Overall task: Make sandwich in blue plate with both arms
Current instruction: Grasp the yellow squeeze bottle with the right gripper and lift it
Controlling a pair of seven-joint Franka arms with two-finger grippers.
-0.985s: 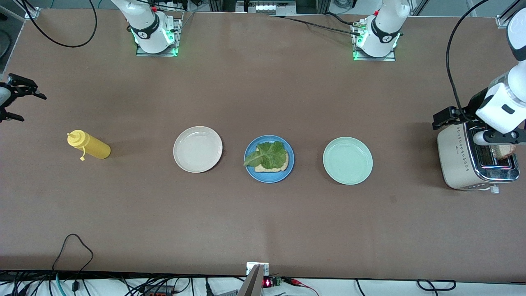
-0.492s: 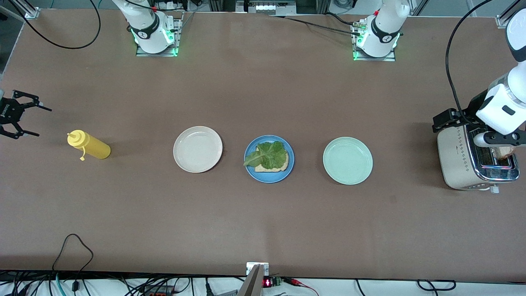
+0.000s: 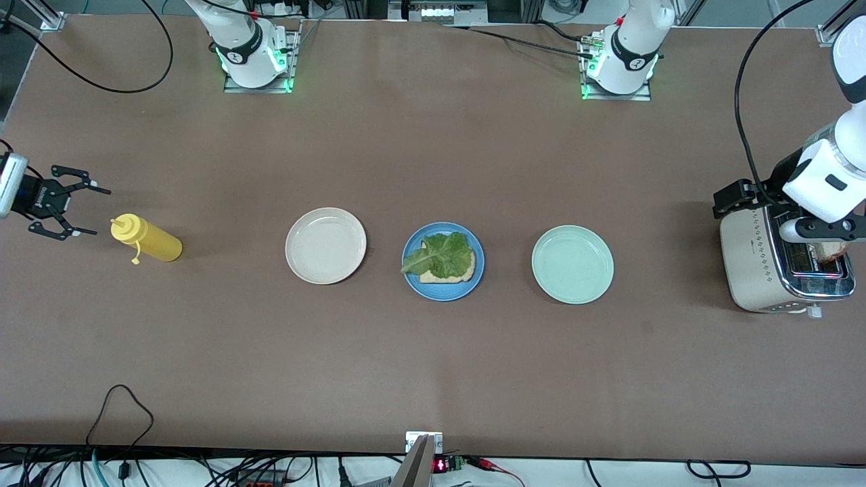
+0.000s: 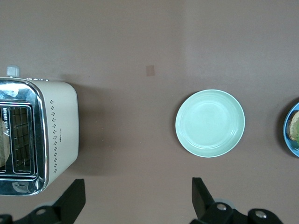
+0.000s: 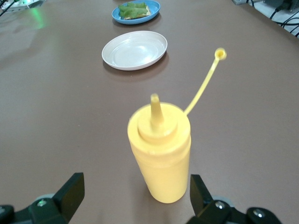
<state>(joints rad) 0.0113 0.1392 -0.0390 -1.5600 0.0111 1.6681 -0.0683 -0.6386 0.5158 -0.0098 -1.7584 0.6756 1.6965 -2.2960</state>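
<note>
1. Front view, nearest first: blue plate on the brown table, midway along a row of three plates.
2. On it, one toasted bread slice lying flat, with a lettuce leaf spread on top and uppermost. Long axis of the leaf along the table's length, pale stalk end pointing toward the right arm's end and just over the plate's rim, ruffled end toward the left arm's end.
3. Beside the blue plate toward the left arm's end, mint-green plate; beside it toward the right arm's end and slightly farther from the camera, cream plate. All three apart, not touching.
4. At the left arm's end, cream and chrome toaster, with a brown piece of bread showing at a slot.
5. Left gripper up over the toaster area, fingers spread wide and holding nothing; seen from its wrist, toaster and mint-green plate below, and bare table between the fingers.
6. At the right arm's end, yellow squeeze bottle standing upright, nozzle up, cap hanging off on its thin tether.
7. Right gripper low, just beside the bottle toward the right arm's end, jaws wide apart and facing the bottle, gripping nothing, not touching it.
8. Farthest from the camera, both arm bases along the table's edge.
</note>
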